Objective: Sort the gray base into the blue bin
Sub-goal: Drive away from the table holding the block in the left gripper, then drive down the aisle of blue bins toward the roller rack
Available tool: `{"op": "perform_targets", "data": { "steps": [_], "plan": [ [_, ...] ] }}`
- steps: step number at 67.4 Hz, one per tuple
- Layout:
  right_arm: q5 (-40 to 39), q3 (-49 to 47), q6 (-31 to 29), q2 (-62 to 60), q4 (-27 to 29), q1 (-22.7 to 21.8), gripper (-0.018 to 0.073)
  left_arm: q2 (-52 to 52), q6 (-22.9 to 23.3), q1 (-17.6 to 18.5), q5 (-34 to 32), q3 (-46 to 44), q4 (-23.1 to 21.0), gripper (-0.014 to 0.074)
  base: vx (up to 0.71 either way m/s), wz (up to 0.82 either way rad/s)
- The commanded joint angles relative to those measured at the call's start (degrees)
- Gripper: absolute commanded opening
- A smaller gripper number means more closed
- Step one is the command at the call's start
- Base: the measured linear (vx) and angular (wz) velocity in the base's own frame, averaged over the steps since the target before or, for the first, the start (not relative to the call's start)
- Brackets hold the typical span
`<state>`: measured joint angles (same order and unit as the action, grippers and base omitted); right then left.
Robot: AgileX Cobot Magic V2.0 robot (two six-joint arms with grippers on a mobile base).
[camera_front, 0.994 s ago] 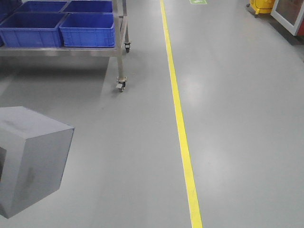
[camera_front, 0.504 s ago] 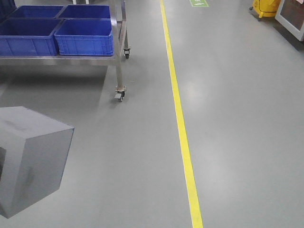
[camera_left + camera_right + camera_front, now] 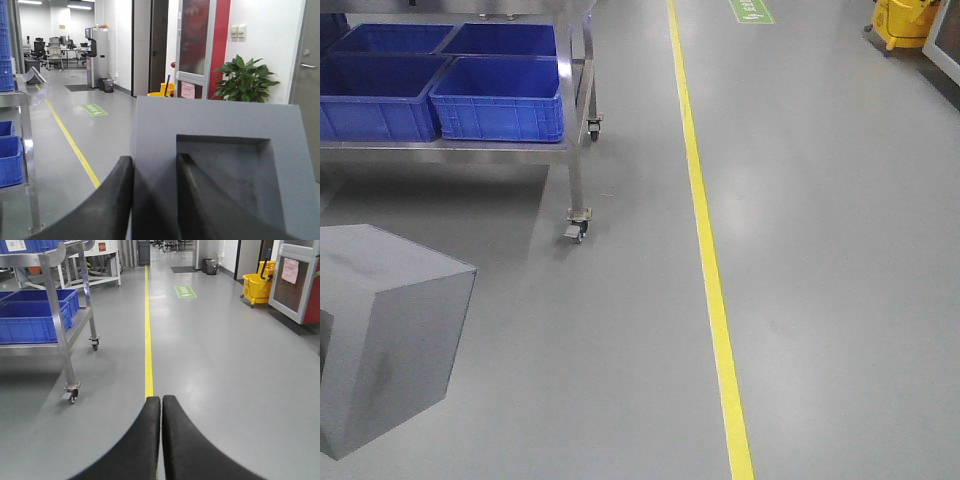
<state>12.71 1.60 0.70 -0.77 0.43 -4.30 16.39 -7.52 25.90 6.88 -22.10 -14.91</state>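
Gray base (image 3: 390, 335): matte cube filling the lower left corner of the front view, raised off the floor (image 3: 820, 250), one corner turned toward the camera; square recess (image 3: 225, 175) seen up close from the left wrist.
Left tool (image 3: 154, 165): clamped on one wall of the gray base; one dark finger (image 3: 112, 200) pressed on the outer face, the other inside the recess.
Left arm pose: not itself in view; wrist camera level, looking over the block down a corridor toward a potted plant (image 3: 245, 80).
Right tool (image 3: 161, 401): fingers pressed together, nothing between them.
Right arm pose: held forward and high over the floor, fingertips lined up with the near end of the yellow line (image 3: 148, 340).
Blue bin (image 3: 496, 100): front right of four like blue crates on the lower shelf of a steel cart (image 3: 575, 150), well apart from the gray base; cannot tell which of the four is the target.
Cart caster (image 3: 576, 230): on the floor, left of the yellow line.
Change from half a second ago: cart, caster and yellow line lower and further right in the front view; yellow mop bucket (image 3: 905, 22) closer to the right edge; gray base at the same spot in the frame, same tilt.
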Motion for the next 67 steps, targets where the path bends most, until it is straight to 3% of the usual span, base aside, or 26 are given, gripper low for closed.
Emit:
{"op": "perform_targets", "data": {
  "steps": [1,32,67],
  "plan": [
    [-4.29,0.11,-0.7,-0.5,-0.43,-0.28,-0.0005,0.33,0.33,0.2,-6.04,-1.95,-0.58,-0.0006,0.38,0.05],
    [-4.29,0.11,-0.7,-0.5,-0.43,-0.28,-0.0005,0.33,0.33,0.2,-6.04,-1.95,-0.58,-0.0006,0.35,0.24],
    [-4.29,0.11,-0.7,-0.5,-0.43,-0.28,-0.0005,0.33,0.33,0.2,-6.04,-1.95,-0.58,-0.0006,0.27,0.82]
  ]
}}
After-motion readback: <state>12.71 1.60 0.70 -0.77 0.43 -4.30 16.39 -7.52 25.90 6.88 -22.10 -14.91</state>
